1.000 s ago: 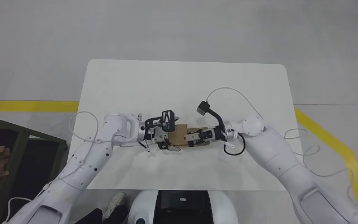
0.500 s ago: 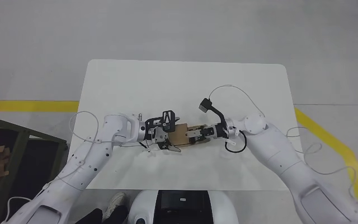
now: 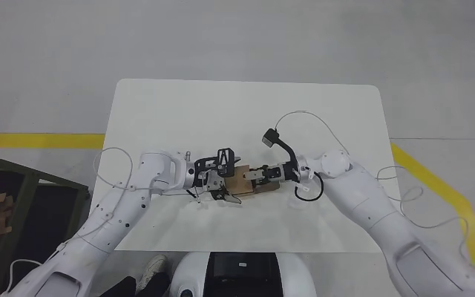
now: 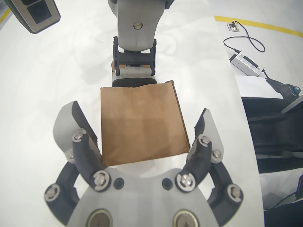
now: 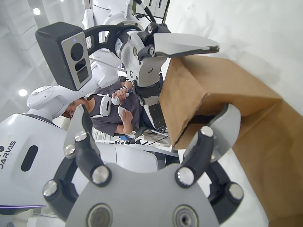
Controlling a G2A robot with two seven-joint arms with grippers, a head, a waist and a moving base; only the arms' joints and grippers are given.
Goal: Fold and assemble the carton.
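The brown cardboard carton (image 3: 240, 180) lies partly folded on the white table (image 3: 148, 111), set lengthwise between the two claws, which face each other across it. The left claw (image 4: 139, 124) is spread wide, with one finger (image 4: 86, 131) along each side of the carton's near end. The panel's near corners sit against the roots of those fingers, and the pads do not clamp it. At the end of the carton farthest from that claw, the right claw (image 5: 152, 119) is also wide apart. One of its fingers (image 5: 226, 118) is tucked into the carton's open end under a folded flap and touches the cardboard. Its other finger hangs free in the air beside the carton, gripping nothing.
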